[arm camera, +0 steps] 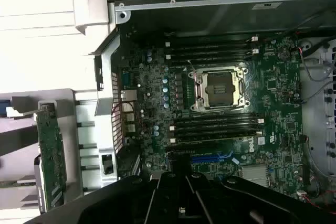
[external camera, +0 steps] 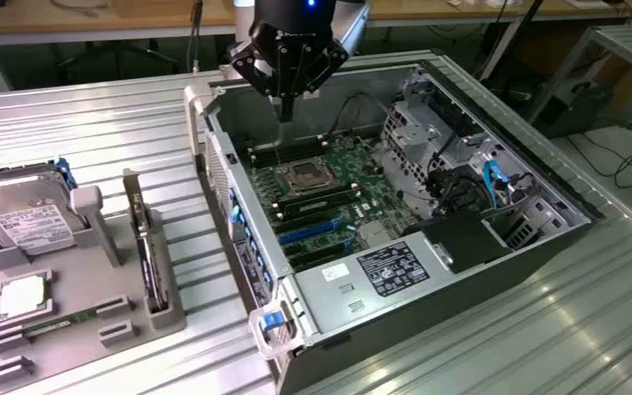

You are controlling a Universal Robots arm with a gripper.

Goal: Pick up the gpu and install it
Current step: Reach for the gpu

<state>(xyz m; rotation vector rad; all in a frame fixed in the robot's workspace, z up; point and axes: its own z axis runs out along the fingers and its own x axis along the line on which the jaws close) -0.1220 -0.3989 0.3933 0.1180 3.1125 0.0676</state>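
The gpu (external camera: pixel 146 247) (arm camera: pixel 51 156) stands on its thin edge in a slot of the gray holder (external camera: pixel 96 329). Nothing is touching it. The holder sits on the metal bench (external camera: pixel 96 115), on the exterior view's left of the open computer case (external camera: pixel 513 271). In the same holder, a silver hard drive (external camera: pixel 29 218) with a white label stands further to the exterior view's left, and a small square chip (external camera: pixel 22 298) lies flat near it. The hand (external camera: pixel 285 113) (arm camera: pixel 178 169) is well apart from the gpu. It hangs over the open case, above the green motherboard (external camera: pixel 338 193) (arm camera: pixel 157 82) and close to the square processor socket (external camera: pixel 299 175) (arm camera: pixel 219 88). Its two fingers are pressed together and hold nothing. Blue card slots (external camera: pixel 310 230) lie on the motherboard.
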